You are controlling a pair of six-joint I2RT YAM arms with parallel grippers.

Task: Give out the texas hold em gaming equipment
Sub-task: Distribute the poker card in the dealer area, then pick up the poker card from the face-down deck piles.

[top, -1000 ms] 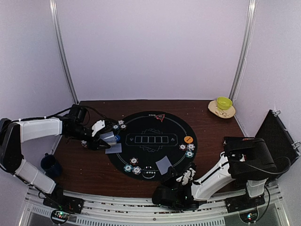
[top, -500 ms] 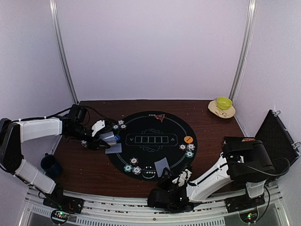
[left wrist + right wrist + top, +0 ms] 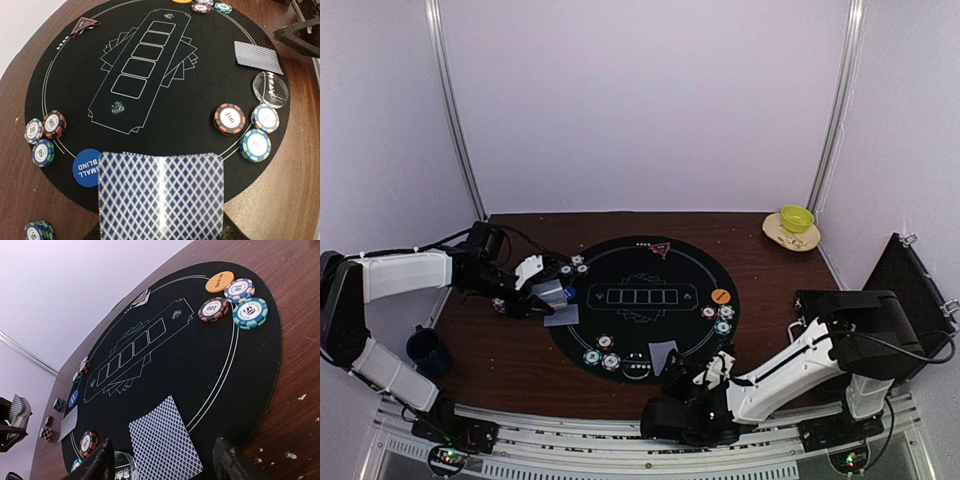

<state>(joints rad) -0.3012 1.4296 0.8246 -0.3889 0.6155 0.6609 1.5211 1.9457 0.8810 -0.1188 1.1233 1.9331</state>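
Jaws clamped on the deck [image 3: 160, 197], the left gripper [image 3: 546, 296] could spill cards if jolted; the right gripper [image 3: 713, 368], agape, could drag the six-o'clock card [image 3: 162, 440].

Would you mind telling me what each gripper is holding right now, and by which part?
The left gripper holds the cards by their near end; the right gripper is open and empty.

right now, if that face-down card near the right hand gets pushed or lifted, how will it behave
The card lies flat on the mat with no raised edge, so it is probably hard to pinch and may slide instead. It looks thin, so likely light and bendy.
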